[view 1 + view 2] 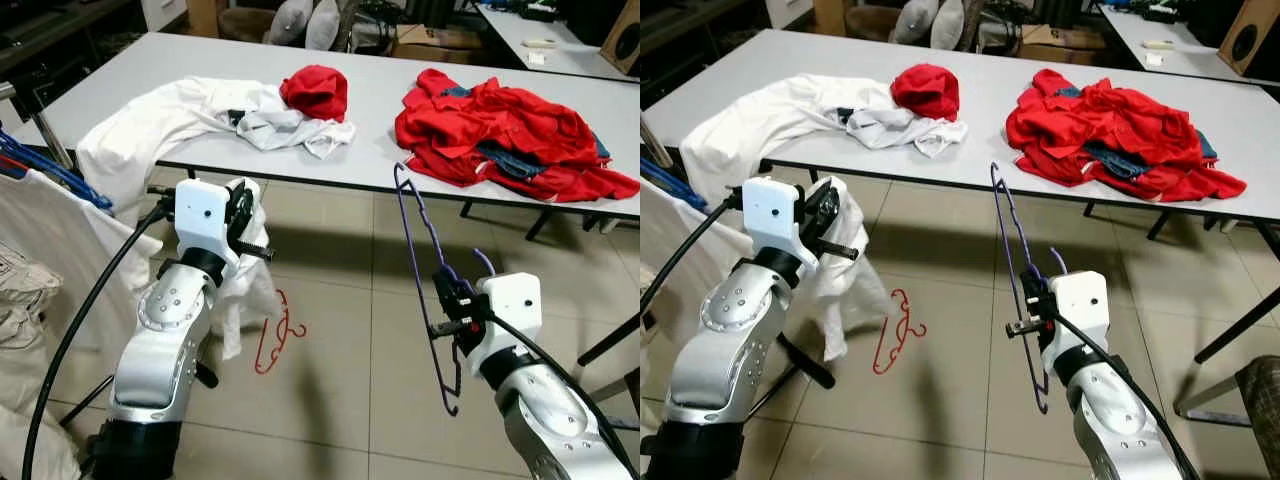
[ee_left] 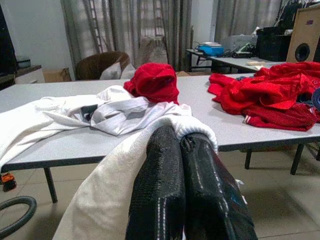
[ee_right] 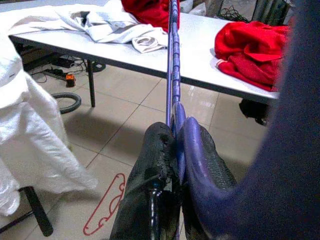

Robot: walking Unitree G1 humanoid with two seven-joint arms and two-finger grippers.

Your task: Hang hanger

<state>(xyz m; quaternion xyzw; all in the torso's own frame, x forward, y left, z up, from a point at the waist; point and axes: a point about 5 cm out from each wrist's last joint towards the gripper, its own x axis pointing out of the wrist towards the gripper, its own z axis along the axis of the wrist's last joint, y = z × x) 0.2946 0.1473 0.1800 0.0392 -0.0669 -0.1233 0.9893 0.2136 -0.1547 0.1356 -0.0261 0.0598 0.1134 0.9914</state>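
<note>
Ahead, a grey worktop (image 1: pixel 380 100) is seen on beige floor tiles, strewn with a white garment (image 1: pixel 190 110) and a pile of red clothes (image 1: pixel 500 135). A thin purple hanger (image 1: pixel 425 270) is held upright, clamped in the right tool (image 1: pixel 447 300). White cloth is pinched by the left tool (image 1: pixel 250 225). A red hanger (image 1: pixel 272 340) lies on the floor.

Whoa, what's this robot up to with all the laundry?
It is sorting out clothes and hangers. Its right gripper is shut on a purple hanger, held upright beside the table. Its left gripper pinches a white garment hanging off the table edge. A red hanger lies on the floor.
</note>
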